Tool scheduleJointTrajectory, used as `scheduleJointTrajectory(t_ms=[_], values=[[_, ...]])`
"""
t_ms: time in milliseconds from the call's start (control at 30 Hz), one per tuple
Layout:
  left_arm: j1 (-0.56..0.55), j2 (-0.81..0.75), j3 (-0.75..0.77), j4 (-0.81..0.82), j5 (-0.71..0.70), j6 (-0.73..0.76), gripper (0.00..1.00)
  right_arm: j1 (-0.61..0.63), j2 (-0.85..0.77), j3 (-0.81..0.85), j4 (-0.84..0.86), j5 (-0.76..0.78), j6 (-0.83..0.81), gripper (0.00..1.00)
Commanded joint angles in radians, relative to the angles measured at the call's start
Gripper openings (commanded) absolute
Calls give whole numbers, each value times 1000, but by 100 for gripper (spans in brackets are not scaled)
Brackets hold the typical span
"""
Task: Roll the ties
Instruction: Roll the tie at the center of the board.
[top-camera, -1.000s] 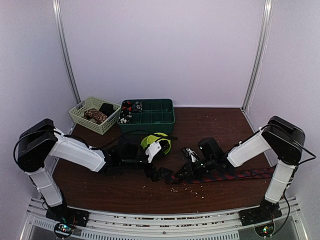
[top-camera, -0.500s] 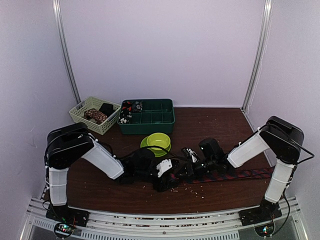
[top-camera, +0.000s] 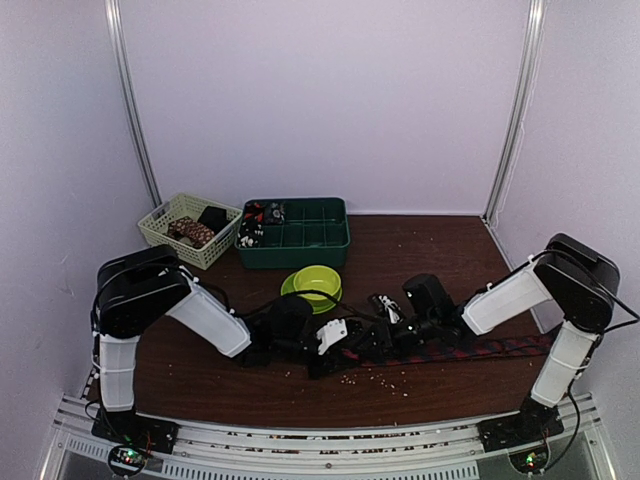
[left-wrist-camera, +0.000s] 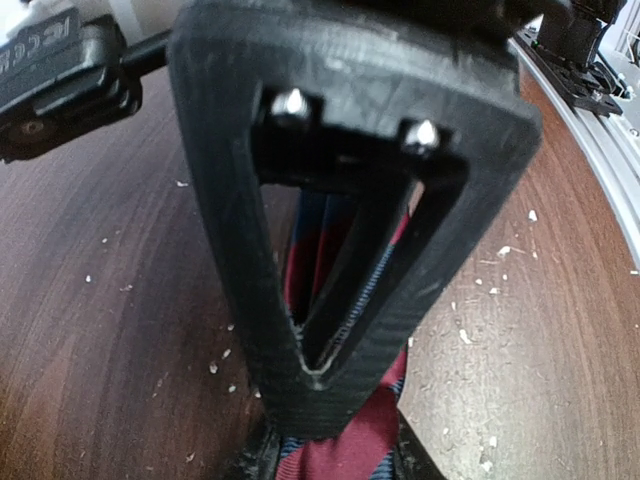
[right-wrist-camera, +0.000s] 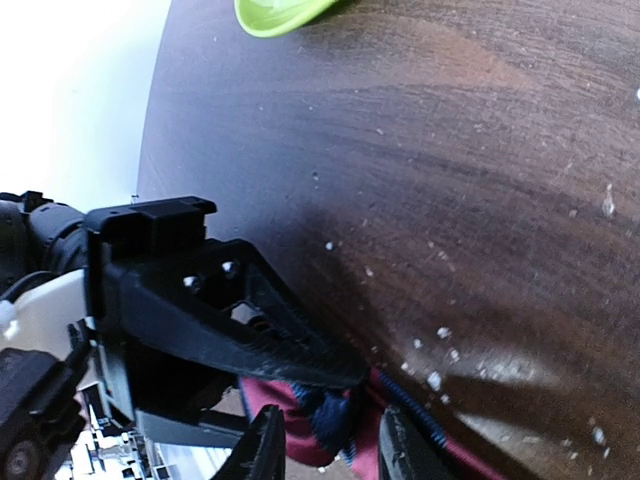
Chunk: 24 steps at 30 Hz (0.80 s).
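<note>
The brown table (top-camera: 430, 245) bears a striped tie (top-camera: 500, 347), bowl (top-camera: 312, 282), basket (top-camera: 182, 251), tray (top-camera: 295, 253), crumbs (top-camera: 385, 378).

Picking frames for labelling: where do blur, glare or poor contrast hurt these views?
Top external: evenly lit, but the tie barely separates from the dark table. Left wrist: the close finger is slightly soft and looms large. Right wrist: upper-left corner blown out white, glare patch on the wood at lower right.

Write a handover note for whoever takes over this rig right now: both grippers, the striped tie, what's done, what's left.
Left gripper: jaws partly apart around one end of the striped tie; grip unclear.
Right gripper: same end, jaws partly apart; grip unclear.
Tie: flat on the table, running toward the right arm's base.
Done: at most a first fold at that end.
Left: roll the whole length.
</note>
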Motion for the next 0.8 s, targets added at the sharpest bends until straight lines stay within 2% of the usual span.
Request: scheduleJointTrajectory(t_ms=[0,233,300,367,433,533,600,767], values=[[-3,0,-23,-83,2,17,30,7,-40,-8,-25,-9,33,32],[-3,2,-21,-92,1,19,32,19,13,24,-65,-10,19,28],[-4,2,-20,-96,0,20,33,18,17,22,-67,-8,13,21],[-3,0,-21,-94,-2,20,36,18,21,23,-72,0,4,6],[-3,-4,-26,-88,-7,18,42,15,31,31,-89,3,-11,0],[-3,-26,-48,-65,-24,15,56,10,46,35,-128,20,-40,0],[-3,-65,-95,10,-45,6,63,4,50,29,-160,42,-67,0],[-3,-95,-207,188,-74,-31,68,-3,64,15,-196,79,-107,0]])
